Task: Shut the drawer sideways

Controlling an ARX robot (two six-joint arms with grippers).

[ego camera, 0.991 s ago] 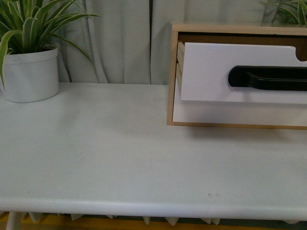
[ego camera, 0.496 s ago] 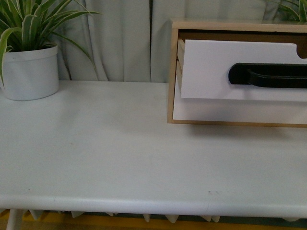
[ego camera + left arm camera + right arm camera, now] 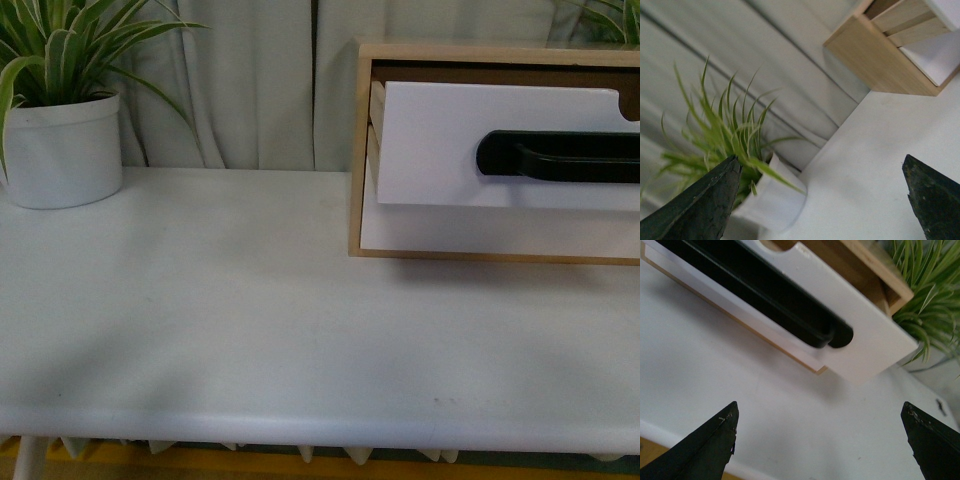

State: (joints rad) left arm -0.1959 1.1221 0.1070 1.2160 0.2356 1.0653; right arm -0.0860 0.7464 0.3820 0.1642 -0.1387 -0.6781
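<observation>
Drawer (image 3: 440,140): white, pulled partway out of its wooden cabinet (image 3: 358,150), black handle (image 3: 560,158) across the front.
Right pincer (image 3: 819,412): I see it wide and empty, the drawer ahead of it, not touching.
Left pincer (image 3: 821,165): wide, empty, near a potted plant (image 3: 770,200).
Table (image 3: 250,320): white, under the cabinet.

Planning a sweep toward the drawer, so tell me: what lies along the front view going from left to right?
potted plant → cabinet wooden side → drawer white front, standing pulled out → black handle, running off the right edge.
</observation>
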